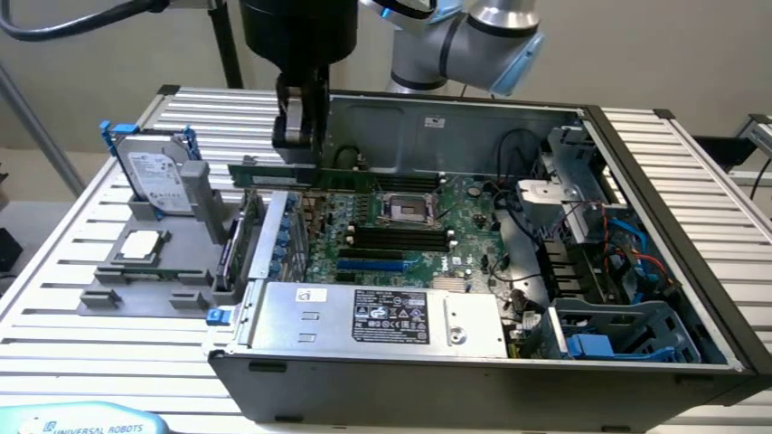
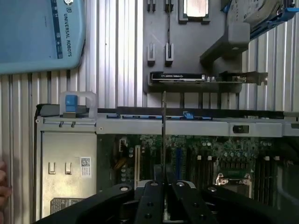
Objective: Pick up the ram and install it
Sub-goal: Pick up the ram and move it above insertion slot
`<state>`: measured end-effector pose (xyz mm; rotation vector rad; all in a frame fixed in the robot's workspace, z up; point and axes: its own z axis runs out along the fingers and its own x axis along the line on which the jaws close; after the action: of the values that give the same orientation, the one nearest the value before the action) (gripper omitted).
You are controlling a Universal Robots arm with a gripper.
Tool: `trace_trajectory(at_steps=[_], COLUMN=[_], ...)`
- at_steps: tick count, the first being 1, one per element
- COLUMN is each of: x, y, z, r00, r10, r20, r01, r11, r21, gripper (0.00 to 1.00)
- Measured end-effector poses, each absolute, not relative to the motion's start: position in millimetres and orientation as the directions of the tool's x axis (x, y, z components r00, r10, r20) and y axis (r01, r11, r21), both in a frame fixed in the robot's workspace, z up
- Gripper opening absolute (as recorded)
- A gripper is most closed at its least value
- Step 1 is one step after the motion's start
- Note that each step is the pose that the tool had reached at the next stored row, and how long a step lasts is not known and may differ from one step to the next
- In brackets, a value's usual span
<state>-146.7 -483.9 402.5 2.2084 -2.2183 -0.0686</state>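
The ram (image 1: 259, 174) is a thin dark green stick held level in the air, above the left wall of the open computer case (image 1: 652, 190). My gripper (image 1: 296, 155) hangs from above and is shut on its upper edge. In the wrist view the ram (image 2: 163, 135) shows edge-on as a thin line running out from between the black fingers (image 2: 150, 196) of the gripper (image 2: 163, 186). Below it lie the case rim and the motherboard (image 2: 215, 154). The black memory slots (image 1: 386, 237) sit in the middle of the motherboard (image 1: 471, 212), to the exterior view's right of the ram.
A grey fixture (image 1: 133, 271) at the exterior view's left holds a hard drive (image 1: 157, 172) and a processor chip (image 1: 139, 242). An expansion card (image 2: 187, 77) stands in it too. A silver power supply (image 1: 362, 312) fills the case front. A blue teach pendant (image 2: 37, 32) lies nearby. A hand (image 2: 3, 182) shows at the edge.
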Motion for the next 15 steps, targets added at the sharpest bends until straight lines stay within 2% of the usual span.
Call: trace_trajectory(at_steps=[6,15], x=[-102,-77], y=[-473,-444], z=[393,377], r00=[-0.005,-0.005], r10=[-1.0,-1.0], r20=[-0.023,-0.023], r01=[-0.999,-0.999], r11=[0.004,0.004], r21=[0.042,0.042], gripper=[0.13,0.13])
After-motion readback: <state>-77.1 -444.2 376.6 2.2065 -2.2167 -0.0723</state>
